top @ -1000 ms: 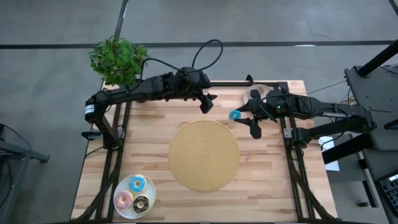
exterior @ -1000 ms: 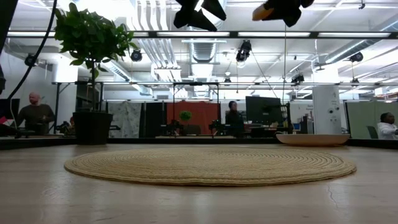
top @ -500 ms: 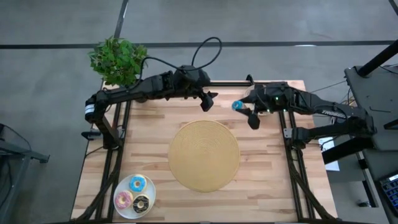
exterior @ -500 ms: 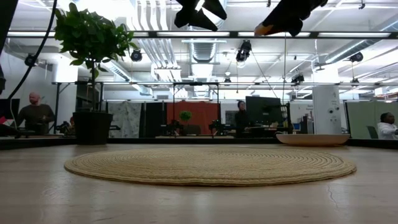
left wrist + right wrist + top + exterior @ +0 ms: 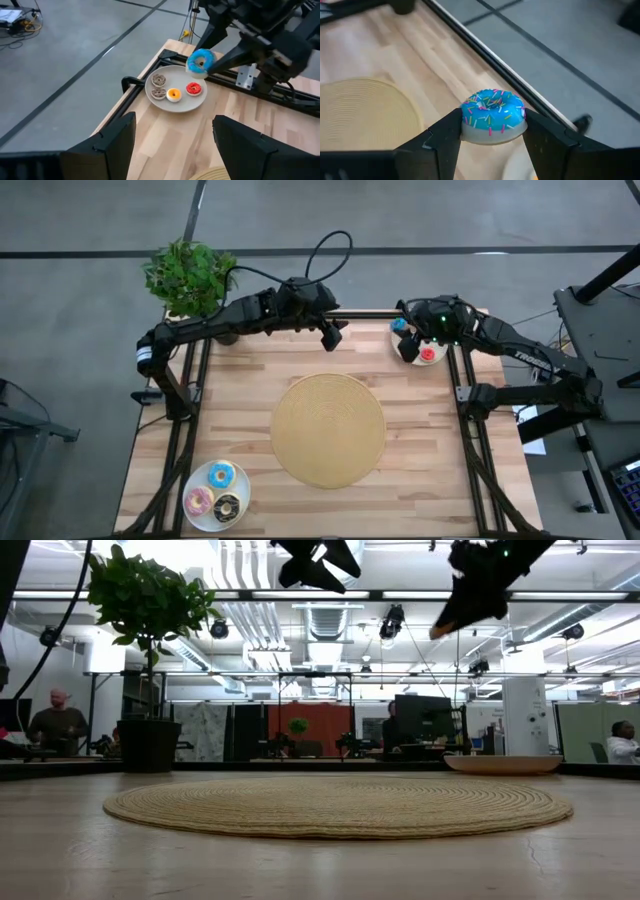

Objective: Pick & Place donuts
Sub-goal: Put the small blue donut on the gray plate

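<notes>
The blue donut [image 5: 493, 116] sat clamped between the fingers of the right gripper [image 5: 492, 131], iced face and sprinkles turned up toward the wrist camera, its hole roughly along the fingers; a ring has no real long axis. It hung in the air above the edge of the white plate [image 5: 192, 102] at the table's far right corner, which held two brown donuts [image 5: 159, 86], a yellow one [image 5: 173, 94] and a red one [image 5: 193, 89]. The left gripper [image 5: 331, 337] hovered nearby, fingers spread wide, holding nothing. The round woven mat [image 5: 328, 430] lay mid-table.
</notes>
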Available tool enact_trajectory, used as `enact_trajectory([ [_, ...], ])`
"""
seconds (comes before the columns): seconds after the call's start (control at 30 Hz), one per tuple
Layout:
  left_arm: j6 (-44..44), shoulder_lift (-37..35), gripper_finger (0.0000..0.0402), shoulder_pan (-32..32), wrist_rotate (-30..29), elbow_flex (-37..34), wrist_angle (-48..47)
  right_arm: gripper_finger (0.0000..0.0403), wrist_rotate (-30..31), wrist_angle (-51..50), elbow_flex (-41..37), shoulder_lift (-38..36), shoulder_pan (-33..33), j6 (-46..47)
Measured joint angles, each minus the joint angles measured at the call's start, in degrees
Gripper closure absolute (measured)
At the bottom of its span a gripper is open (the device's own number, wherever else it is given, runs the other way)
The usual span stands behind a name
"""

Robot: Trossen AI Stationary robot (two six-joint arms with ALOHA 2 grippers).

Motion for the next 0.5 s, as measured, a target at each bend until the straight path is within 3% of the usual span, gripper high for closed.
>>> enact_trajectory([
  [0.5, 0.02, 0.00, 0.0165, 1.17, 0.04, 0.00, 0.04, 0.0215, 6.07, 2.71, -10.51, 0.04, -8.43, 6.93],
])
